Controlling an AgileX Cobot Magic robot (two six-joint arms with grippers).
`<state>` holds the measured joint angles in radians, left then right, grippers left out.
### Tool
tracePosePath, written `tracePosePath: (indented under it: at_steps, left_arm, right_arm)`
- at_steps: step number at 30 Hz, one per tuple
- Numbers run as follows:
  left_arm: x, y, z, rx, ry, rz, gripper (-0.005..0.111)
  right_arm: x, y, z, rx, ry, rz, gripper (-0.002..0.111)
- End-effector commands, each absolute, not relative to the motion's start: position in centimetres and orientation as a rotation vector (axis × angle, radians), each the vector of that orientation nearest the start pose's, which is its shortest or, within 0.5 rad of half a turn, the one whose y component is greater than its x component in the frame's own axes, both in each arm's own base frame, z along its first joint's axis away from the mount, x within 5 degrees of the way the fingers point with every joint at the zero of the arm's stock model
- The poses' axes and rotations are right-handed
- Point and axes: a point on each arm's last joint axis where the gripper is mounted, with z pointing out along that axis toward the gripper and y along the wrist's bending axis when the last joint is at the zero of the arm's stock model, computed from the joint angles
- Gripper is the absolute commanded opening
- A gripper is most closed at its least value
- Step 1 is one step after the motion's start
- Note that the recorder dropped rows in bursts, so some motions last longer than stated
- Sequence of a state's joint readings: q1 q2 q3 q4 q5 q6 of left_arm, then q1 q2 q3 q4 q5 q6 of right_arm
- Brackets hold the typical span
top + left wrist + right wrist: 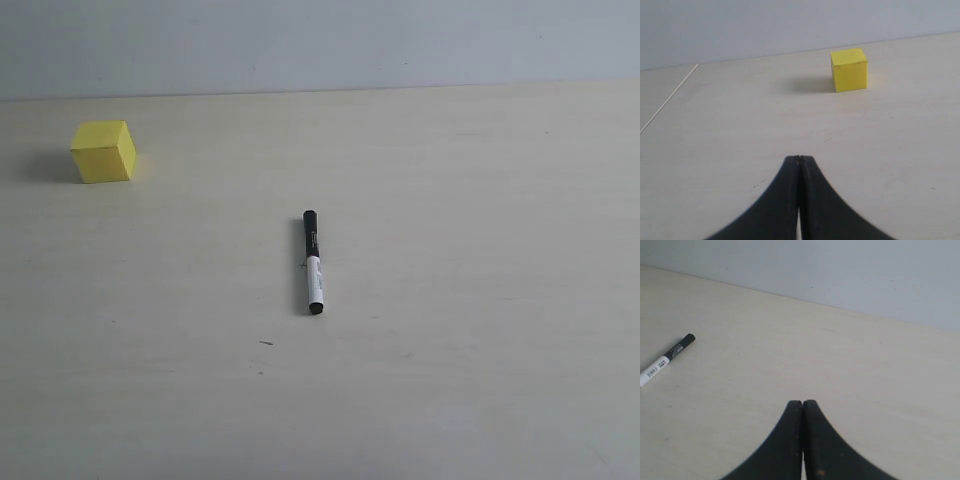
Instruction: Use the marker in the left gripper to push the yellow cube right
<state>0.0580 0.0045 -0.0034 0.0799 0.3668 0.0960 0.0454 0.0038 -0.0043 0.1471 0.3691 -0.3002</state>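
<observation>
- On the pale table (480,330), near its middle, the marker (313,262) lies flat, black cap toward the far edge, with bare surface all around it.
- At the far left stands the yellow cube (103,151), well apart from the marker and close to the table's far edge below the wall (320,40); open tabletop stretches to its right.
- My left claw (800,161) is pinched together on nothing, with the cube ahead of it across bare table.
- My right claw (802,402) is likewise closed and empty, the marker off to one side.
</observation>
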Motion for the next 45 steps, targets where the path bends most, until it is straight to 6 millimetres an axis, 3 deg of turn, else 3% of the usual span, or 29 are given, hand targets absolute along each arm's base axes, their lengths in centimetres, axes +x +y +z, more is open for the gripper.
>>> tracePosePath:
  at_steps: [1, 8, 12, 17, 22, 27, 32, 35, 37, 38, 39, 40, 41, 42, 43, 44, 45]
  left_arm:
    - [5.3, 0.6, 18.1, 0.089, 1.845, 0.19, 0.0]
    - [5.4, 0.7, 18.8, 0.144, 1.764, 0.269, 0.0]
    - [5.6, 0.3, 21.4, 0.151, 1.47, 0.258, 0.0]
    - [4.9, -0.2, 24.0, -0.016, 1.174, -0.021, 0.0]
    - [4.9, -0.2, 24.3, -0.249, 1.13, -0.39, 0.0]
    - [4.5, -0.4, 25.0, -0.263, 1.037, -0.49, 0.0]
    - [1.9, -0.6, 28.6, -0.133, 0.643, -0.543, 0.0]
    - [1.8, 0.1, 32.1, -0.175, 0.601, -0.436, 0.0]
    - [2.6, 0.4, 34.2, -0.178, 0.635, -0.33, 0.0]
    - [4.5, 0.5, 36.4, -0.153, 0.697, -0.226, 0.0]
    - [5.9, 0.6, 37.2, -0.149, 0.734, -0.198, 0.0]
    - [9.2, 0.8, 38.2, -0.153, 0.833, -0.168, 0.0]
    - [10.7, 0.8, 38.4, -0.157, 0.879, -0.163, 0.0]
    - [14.7, 1.0, 38.1, -0.17, 1.023, -0.158, 0.0]
    - [16.4, 1.0, 37.8, -0.176, 1.094, -0.161, 0.0]
    - [20.4, 1.2, 36.3, -0.191, 1.29, -0.16, 0.0]
    - [22.3, 1.2, 35.3, -0.195, 1.388, -0.15, 0.0]
  right_arm:
    - [5.3, 0.7, 18.1, -0.227, 1.821, -0.033, 0.0]
    - [5.3, 0.7, 18.1, -0.227, 1.821, -0.033, 0.0]
    - [5.3, 0.7, 18.1, -0.227, 1.821, -0.033, 0.0]
    - [5.3, 0.7, 18.1, -0.227, 1.821, -0.033, 0.0]
    - [5.3, 0.7, 18.1, -0.227, 1.821, -0.033, 0.0]
    - [5.3, 0.7, 18.1, -0.227, 1.821, -0.033, 0.0]
    - [5.3, 0.7, 18.1, -0.227, 1.821, -0.033, 0.0]
    - [5.3, 0.7, 18.1, -0.227, 1.821, -0.033, 0.0]
    - [5.3, 0.7, 18.1, -0.227, 1.821, -0.033, 0.0]
    - [5.3, 0.7, 18.1, -0.227, 1.821, -0.033, 0.0]
    - [5.3, 0.7, 18.1, -0.227, 1.821, -0.033, 0.0]
    - [5.3, 0.7, 18.1, -0.227, 1.821, -0.033, 0.0]
    - [5.3, 0.7, 18.1, -0.227, 1.821, -0.033, 0.0]
    - [5.3, 0.7, 18.1, -0.227, 1.821, -0.033, 0.0]
    - [5.3, 0.7, 18.1, -0.227, 1.821, -0.033, 0.0]
    - [5.3, 0.7, 18.1, -0.227, 1.821, -0.033, 0.0]
    - [5.3, 0.7, 18.1, -0.227, 1.821, -0.033, 0.0]
